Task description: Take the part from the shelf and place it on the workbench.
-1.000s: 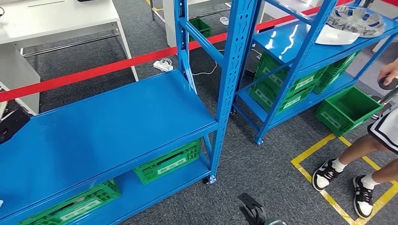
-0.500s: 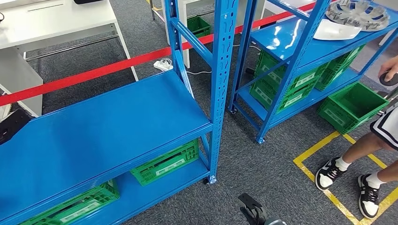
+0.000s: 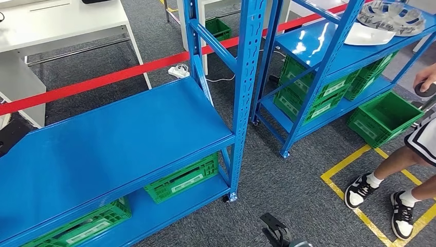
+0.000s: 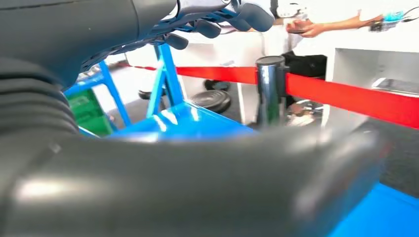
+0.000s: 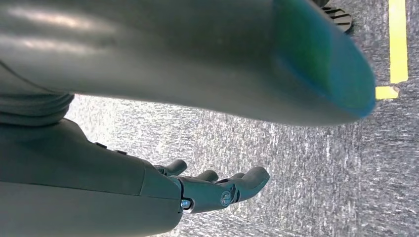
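The part, a silver wheel-like casting, lies on a white dish on the far right blue shelf, at the top right of the head view. My right hand hangs low at the bottom edge, far from it; the right wrist view shows this right hand with fingers stretched out over grey carpet, holding nothing. My left hand has its fingers spread above a blue shelf board, with nothing in it. A white workbench stands at the top left.
A wide blue shelf stands right in front of me, with green crates below. Red barrier tape runs behind it. A person stands at the right by a green crate and yellow floor tape.
The camera has shifted slightly, so the whole scene slid a little. A dark shape at the left edge of the near shelf is still in the head view. The right hand hangs as before.
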You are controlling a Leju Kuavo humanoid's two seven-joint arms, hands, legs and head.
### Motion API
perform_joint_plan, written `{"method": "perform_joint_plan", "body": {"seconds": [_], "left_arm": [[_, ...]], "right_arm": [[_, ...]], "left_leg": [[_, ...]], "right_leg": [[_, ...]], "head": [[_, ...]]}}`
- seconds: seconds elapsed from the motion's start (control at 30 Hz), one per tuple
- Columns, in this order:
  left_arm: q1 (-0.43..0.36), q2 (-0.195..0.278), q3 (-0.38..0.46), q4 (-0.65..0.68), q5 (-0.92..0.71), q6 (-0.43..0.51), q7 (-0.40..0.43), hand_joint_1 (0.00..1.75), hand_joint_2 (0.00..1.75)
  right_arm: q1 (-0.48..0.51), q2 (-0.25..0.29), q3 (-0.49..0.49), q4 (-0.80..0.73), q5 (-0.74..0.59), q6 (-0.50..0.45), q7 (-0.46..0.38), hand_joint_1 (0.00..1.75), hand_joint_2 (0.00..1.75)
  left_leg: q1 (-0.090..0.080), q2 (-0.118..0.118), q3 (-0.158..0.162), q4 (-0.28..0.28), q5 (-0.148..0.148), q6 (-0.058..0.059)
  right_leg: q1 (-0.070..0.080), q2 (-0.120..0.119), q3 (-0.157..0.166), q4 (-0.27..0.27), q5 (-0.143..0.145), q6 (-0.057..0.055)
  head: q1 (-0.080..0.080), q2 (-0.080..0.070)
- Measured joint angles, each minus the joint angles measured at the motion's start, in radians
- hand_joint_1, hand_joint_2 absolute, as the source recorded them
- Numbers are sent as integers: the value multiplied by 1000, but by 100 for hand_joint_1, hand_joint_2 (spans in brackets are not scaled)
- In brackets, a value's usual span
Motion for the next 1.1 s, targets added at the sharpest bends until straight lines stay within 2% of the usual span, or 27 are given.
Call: {"method": "perform_joint_plan", "body": {"seconds": [0.43, 0.67, 0.77, 0.97, 1.1], "left_arm": [[-6, 1, 10, -2, 14, 3, -32, 0, 175], [-14, 1, 10, -2, 28, -75, -66, 0, 175], [-27, 4, 13, -1, 45, -174, -91, 0, 175], [-90, 54, 14, -1, 45, -512, -187, 0, 175], [-119, 105, 14, -2, 55, -621, -264, 0, 175]], "right_arm": [[0, 0, -3, 0, -2, 0, -1, 0, 0], [0, 0, -6, 0, -3, 0, -2, 0, 0], [0, 0, -10, 0, -3, 0, -3, 0, 0], [4, 0, -18, 0, -5, 0, -2, 0, 0], [5, 0, -21, 0, -6, 0, -2, 0, 0]], "left_leg": [[0, 0, 0, 0, 0, 0], [0, 0, 0, 0, 0, 0], [0, 0, 0, 0, 0, 0], [0, 0, 0, 0, 0, 0], [0, 0, 0, 0, 0, 0]], "right_leg": [[0, 0, 1, -1, 1, 1], [0, 0, 1, -1, 1, 1], [0, 0, 1, -1, 1, 1], [0, 1, 0, -1, 1, 1], [0, 1, 0, -1, 1, 1]], "head": [[0, 0], [0, 0], [0, 0], [0, 0], [0, 0]]}}
